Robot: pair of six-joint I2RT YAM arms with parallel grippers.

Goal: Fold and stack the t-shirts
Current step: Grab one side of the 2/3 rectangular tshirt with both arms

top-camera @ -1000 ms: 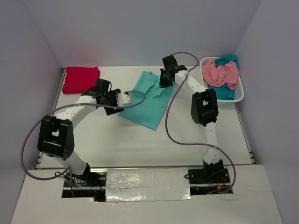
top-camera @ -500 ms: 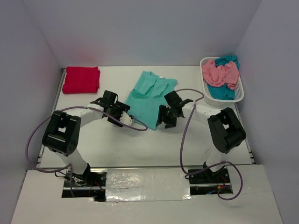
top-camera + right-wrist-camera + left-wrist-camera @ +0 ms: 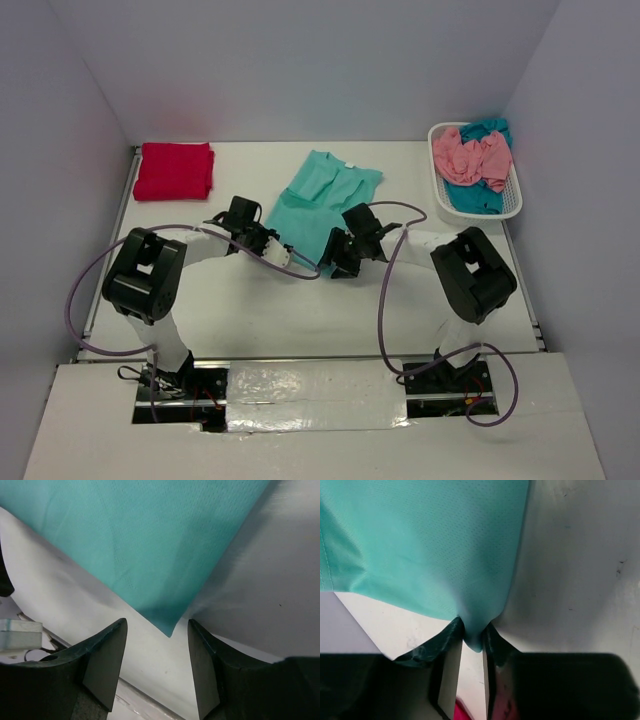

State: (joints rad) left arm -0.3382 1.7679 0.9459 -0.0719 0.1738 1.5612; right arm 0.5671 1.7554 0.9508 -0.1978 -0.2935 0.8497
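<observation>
1. The mint-teal shirt (image 3: 325, 203) lay spread in the middle of the bench (image 3: 300, 310), its collar toward the far wall and its hem toward the arms.
2. The left fingers (image 3: 449, 675) were clamped on the shirt's near left hem corner. In the left wrist view the cloth (image 3: 430, 545) narrowed to a tip pinched in the slim gap between them.
3. From above, the left fingers (image 3: 283, 258) sat at the hem's left end, low over the bench.
4. The right fingers (image 3: 106, 665) stood apart, holding nothing. The shirt's other hem corner (image 3: 165, 615) pointed into the space between their tips, flat on the bench.
5. In the top view the right fingers (image 3: 338, 264) were at the hem's right end, near the left ones.
6. A red shirt (image 3: 174, 170) lay folded at the far left corner of the bench, well apart from both arms.
7. A white basket (image 3: 516, 205) stood at the far right edge. A pink shirt (image 3: 465, 158) was crumpled on top inside it, over a teal-blue shirt (image 3: 478, 197).
</observation>
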